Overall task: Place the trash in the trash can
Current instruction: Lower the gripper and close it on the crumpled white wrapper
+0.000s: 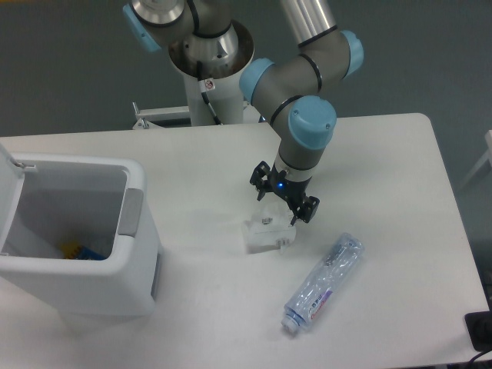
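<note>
Pouch [267,233] and bottle [324,284] both on desk [200,165], mid-desk. Bin [77,238] open, left edge. Hand [283,201] spread above pouch, nothing gripped. Some trash already binned.

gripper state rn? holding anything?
Gripper: open, holding nothing, fingers spread just above the white pouch.

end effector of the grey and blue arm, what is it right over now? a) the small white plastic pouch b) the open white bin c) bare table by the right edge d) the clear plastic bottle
a: the end effector hangs at the small white plastic pouch, while the clear plastic bottle with a blue-purple label lies apart, nearer the front right.
</note>
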Controlling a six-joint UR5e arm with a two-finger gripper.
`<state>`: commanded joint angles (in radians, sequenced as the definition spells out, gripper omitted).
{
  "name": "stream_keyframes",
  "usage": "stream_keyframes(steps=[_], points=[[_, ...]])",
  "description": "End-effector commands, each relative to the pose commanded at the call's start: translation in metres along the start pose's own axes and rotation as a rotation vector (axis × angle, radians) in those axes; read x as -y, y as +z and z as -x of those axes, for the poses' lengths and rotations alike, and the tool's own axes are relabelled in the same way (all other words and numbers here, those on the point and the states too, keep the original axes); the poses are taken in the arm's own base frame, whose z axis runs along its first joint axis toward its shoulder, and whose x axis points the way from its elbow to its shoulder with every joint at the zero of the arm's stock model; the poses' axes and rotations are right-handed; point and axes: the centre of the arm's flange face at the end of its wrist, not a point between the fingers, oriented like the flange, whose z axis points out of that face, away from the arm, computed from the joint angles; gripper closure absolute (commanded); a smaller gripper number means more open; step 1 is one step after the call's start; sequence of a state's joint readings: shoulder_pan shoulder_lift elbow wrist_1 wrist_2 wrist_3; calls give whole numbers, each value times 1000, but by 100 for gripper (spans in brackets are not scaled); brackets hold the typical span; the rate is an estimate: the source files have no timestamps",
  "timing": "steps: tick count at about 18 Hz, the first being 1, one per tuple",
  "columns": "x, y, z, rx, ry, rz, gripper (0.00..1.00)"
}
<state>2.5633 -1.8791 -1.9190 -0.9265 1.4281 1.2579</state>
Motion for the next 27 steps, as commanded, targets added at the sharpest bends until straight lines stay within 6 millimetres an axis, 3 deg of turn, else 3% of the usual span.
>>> stream_keyframes(steps=[2,6,20,22,27], points=[[1,-2,3,24,-31,-10,99],[4,-5,8,37,-65,-13,100],[17,-54,42,102,-117,-83,100],[23,-76,60,130,-151,-136,100],[31,-114,71,153,-188,-263,100]])
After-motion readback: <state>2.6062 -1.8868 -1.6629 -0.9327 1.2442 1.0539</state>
